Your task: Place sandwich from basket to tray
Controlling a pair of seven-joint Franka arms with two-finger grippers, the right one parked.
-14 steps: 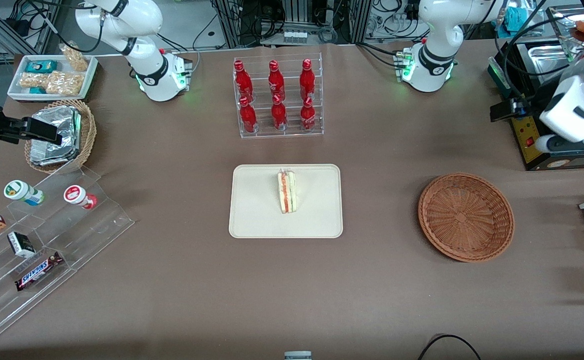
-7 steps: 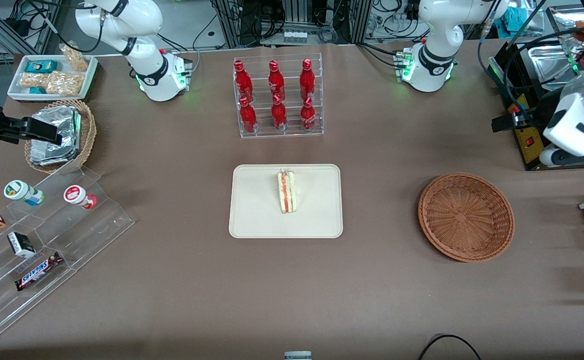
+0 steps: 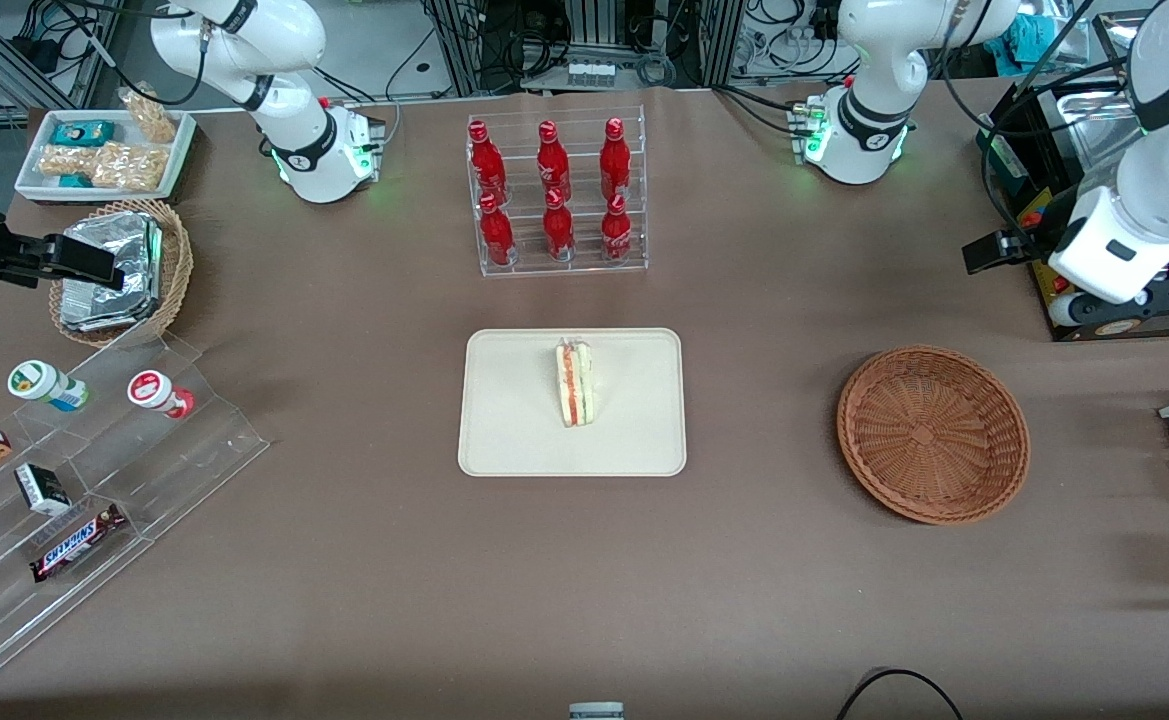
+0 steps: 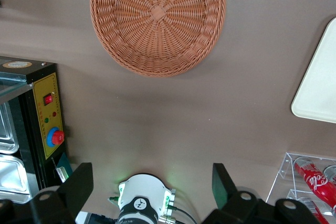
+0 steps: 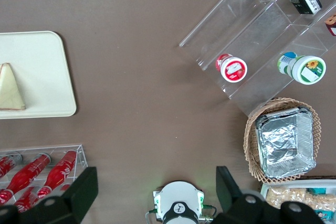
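Observation:
The sandwich (image 3: 574, 383), a pale wedge with red and green layers, stands on the cream tray (image 3: 514, 420) at the table's middle; it also shows in the right wrist view (image 5: 10, 94) on the tray (image 5: 44, 72). The round reddish-brown basket (image 3: 932, 432) sits empty toward the working arm's end, and shows in the left wrist view (image 4: 157, 19) with a tray corner (image 4: 320, 87). My left gripper (image 3: 986, 254) hangs high above the table, farther from the front camera than the basket. Its fingers (image 4: 79, 187) are spread wide, with nothing between them.
A clear rack of red bottles (image 3: 554, 195) stands farther back than the tray. A black control box (image 3: 1064, 275) sits beside my gripper. Acrylic steps with snacks (image 3: 94, 470), a tan basket of foil packets (image 3: 119, 270) and a white snack tray (image 3: 104, 150) lie toward the parked arm's end.
My left arm's wrist has swung a little toward the table's middle, with the gripper still empty. The sandwich, tray and basket have not moved.

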